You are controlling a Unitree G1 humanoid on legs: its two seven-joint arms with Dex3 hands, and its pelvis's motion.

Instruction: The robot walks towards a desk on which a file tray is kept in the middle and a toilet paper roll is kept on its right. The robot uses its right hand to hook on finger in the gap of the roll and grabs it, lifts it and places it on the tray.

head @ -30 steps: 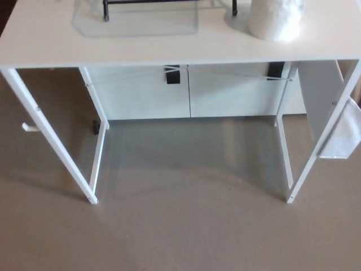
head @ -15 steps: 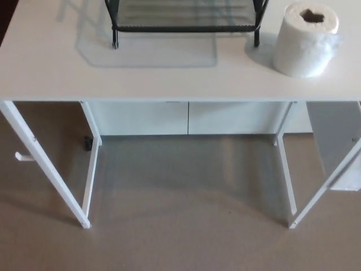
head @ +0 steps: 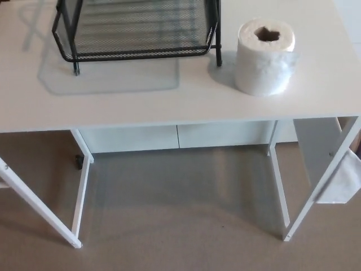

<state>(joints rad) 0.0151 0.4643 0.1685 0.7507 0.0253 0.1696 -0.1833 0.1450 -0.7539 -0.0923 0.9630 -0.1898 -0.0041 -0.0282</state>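
A white toilet paper roll stands upright on the white desk, toward its right side, with its centre hole facing up. To its left sits a black wire mesh file tray raised on thin black legs; its far part is cut off by the top of the head view. The roll stands a short way from the tray's right front leg, apart from it. Neither of my hands shows anywhere in the picture.
The desk's white legs and frame stand on a brown carpet. A white panel hangs at the desk's right end. White drawer fronts show under the desktop at the back.
The whole picture has shifted: the desk top now fills more of the view, and the tray and roll sit lower and further left. The camera has moved; nothing on the desk has.
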